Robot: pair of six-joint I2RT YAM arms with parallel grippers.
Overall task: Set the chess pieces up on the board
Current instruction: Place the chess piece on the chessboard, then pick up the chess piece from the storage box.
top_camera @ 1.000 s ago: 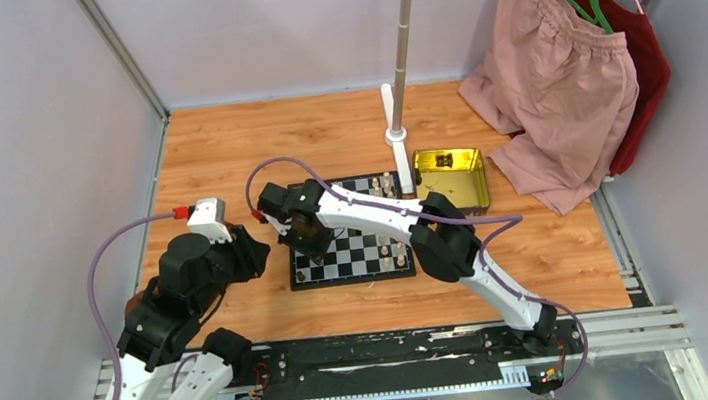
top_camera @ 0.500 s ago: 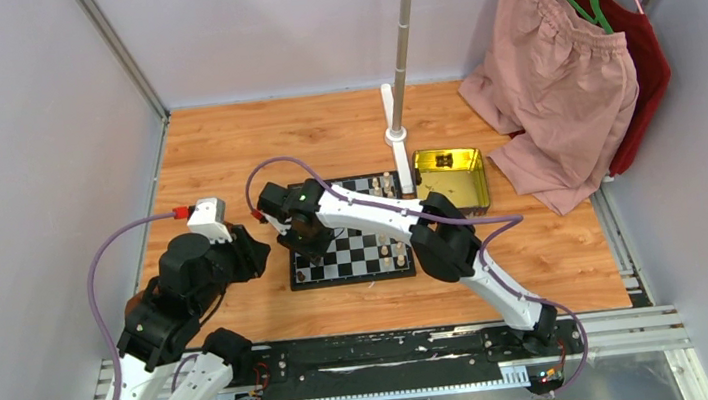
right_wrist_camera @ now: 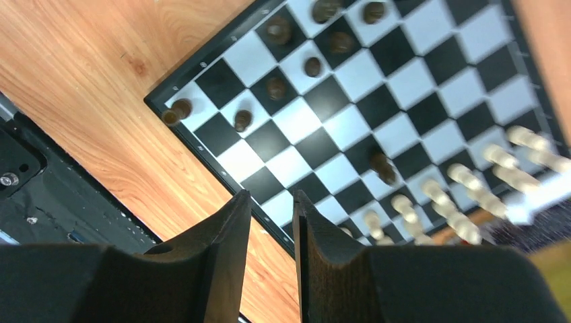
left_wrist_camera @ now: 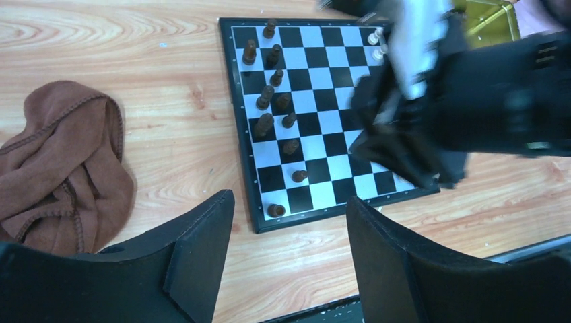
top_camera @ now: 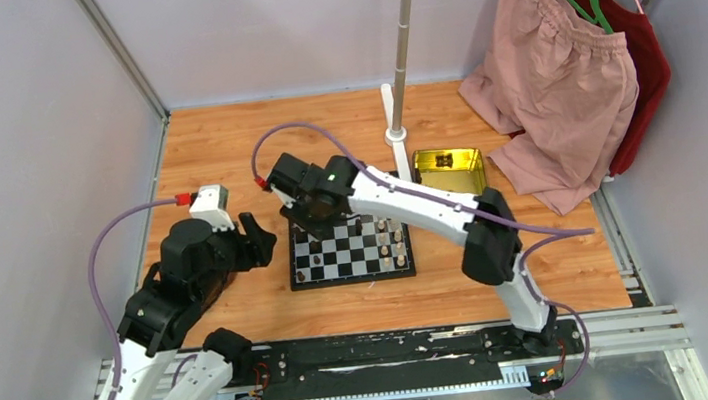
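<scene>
Top external: gold tray point(top_camera: 464, 185) beside the board point(top_camera: 337, 262) holds dark chess pieces point(top_camera: 443, 160); left tool point(left_wrist_camera: 289, 202) gapes empty, right tool point(right_wrist_camera: 271, 196) narrowly parted, empty.

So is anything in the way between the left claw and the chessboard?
No. Only bare wood lies between the open left gripper and the board edge nearest it, where the dark pieces stand. The brown cloth sits off to the side. The right arm hangs over the board's far part, though.
</scene>
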